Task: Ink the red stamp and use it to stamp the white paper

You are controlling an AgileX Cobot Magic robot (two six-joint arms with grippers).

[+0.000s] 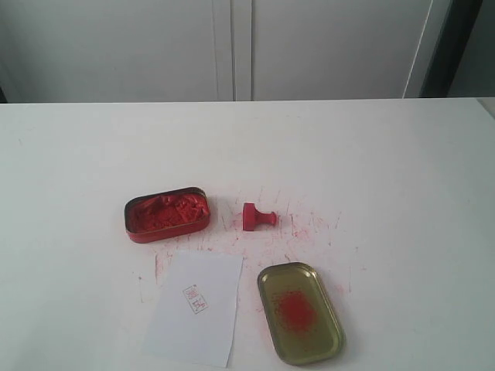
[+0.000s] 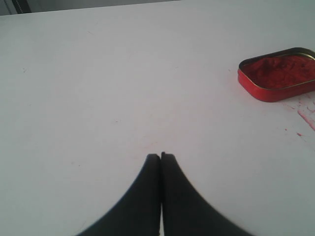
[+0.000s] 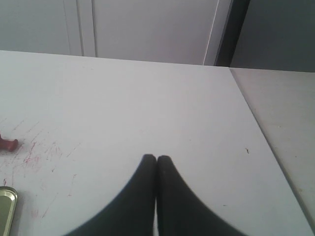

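Observation:
The red stamp [image 1: 257,216] lies on its side on the white table, just right of the red tin of ink paste [image 1: 167,214]. Only its knob tip [image 3: 9,144] shows at the edge of the right wrist view. The white paper [image 1: 196,308] lies in front of the tin and bears a small red square imprint [image 1: 195,298]. Neither gripper appears in the exterior view. My left gripper [image 2: 160,156] is shut and empty over bare table, with the ink tin [image 2: 278,73] off to one side. My right gripper [image 3: 156,159] is shut and empty too, away from the stamp.
The gold tin lid [image 1: 300,311] with a red smear lies right of the paper; its corner [image 3: 7,209] shows in the right wrist view. Red ink streaks [image 1: 298,228] mark the table around the stamp. The table edge [image 3: 268,142] runs well to the right of the right gripper.

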